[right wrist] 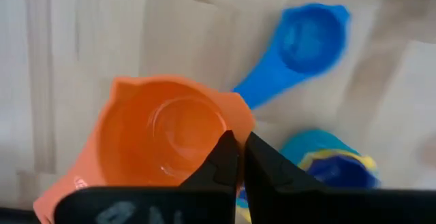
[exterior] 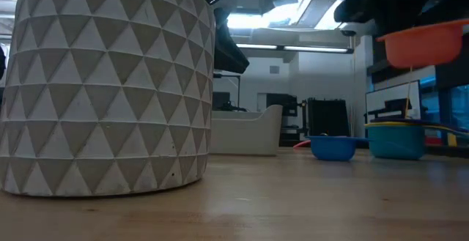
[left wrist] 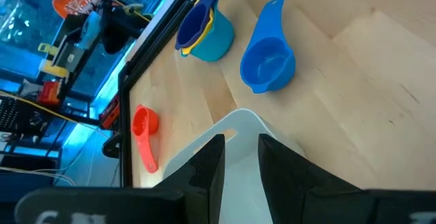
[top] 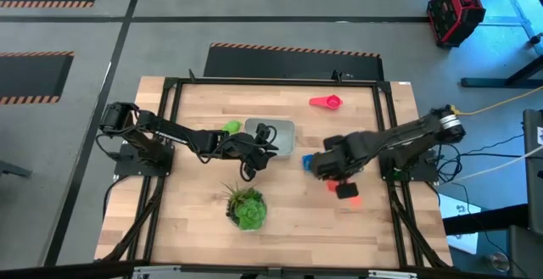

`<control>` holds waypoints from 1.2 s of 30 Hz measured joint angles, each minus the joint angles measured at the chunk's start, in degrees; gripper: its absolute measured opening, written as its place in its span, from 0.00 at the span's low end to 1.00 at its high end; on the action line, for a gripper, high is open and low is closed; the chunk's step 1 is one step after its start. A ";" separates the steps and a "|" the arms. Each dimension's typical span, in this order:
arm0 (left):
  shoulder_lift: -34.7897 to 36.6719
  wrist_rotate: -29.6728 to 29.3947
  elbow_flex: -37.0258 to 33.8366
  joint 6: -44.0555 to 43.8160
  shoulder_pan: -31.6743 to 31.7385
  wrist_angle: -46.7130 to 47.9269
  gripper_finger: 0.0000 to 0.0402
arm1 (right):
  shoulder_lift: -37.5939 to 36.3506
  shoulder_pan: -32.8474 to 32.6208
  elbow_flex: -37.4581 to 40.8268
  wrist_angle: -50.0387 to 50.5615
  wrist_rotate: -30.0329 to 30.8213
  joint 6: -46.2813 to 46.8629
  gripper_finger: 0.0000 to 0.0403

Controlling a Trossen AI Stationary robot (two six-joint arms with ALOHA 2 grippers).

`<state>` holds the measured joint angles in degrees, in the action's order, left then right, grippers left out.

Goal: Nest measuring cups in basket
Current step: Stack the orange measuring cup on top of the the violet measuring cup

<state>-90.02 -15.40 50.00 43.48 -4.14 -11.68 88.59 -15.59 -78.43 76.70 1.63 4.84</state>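
The pale basket [top: 284, 129] sits mid-table, and my left gripper [left wrist: 240, 163] stands open over one of its corners [left wrist: 240, 118]. My right gripper [right wrist: 236, 149] hangs right of the basket, shut on the orange-red cup [right wrist: 160, 139], which shows raised in the low view [exterior: 423, 43]. Below it a blue cup [right wrist: 310, 40] rests on its base next to a teal cup with yellow and purple ones nested inside [left wrist: 204, 26]. A green cup [top: 231, 127] lies at the basket's left end. A pink cup [top: 325, 103] lies toward the far edge. My right gripper pinches the orange-red cup's rim [right wrist: 233, 118] between its two fingers, on the side away from the handle end [right wrist: 51, 200]. The fingers come from above. The cup is lifted clear of the table, mouth up and roughly level.
A leafy plant [top: 246, 207] in a white patterned pot [exterior: 102, 87] stands near the table's near edge, in front of the basket. Bare wood lies between the pot and the blue cup [exterior: 333, 147]. A black frame rail [top: 386, 131] borders the table.
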 joint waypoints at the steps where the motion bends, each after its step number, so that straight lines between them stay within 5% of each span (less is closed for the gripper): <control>1: 0.00 0.01 0.00 -1.00 0.00 0.00 0.21 | -1.26 0.68 0.00 0.86 0.26 -0.66 0.03; 11: 0.00 -0.39 0.00 -3.84 0.13 -1.28 0.21 | -11.85 12.70 0.01 4.79 0.48 -12.37 0.03; 23: 5.22 -2.85 0.00 -6.45 0.43 -8.93 0.21 | -12.75 29.88 1.57 4.04 0.27 -26.17 0.03; 29: 16.56 -3.98 0.00 -13.41 1.69 0.02 0.21 | -13.39 33.74 9.51 0.13 0.01 -31.38 0.03; 36: 29.23 -3.09 -0.03 -26.04 3.89 22.82 0.21 | -13.35 36.70 16.66 -8.06 -5.49 -38.52 0.03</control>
<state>-60.79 -18.49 49.97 17.44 -0.26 11.14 75.24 21.11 -61.78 68.64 -3.86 -33.68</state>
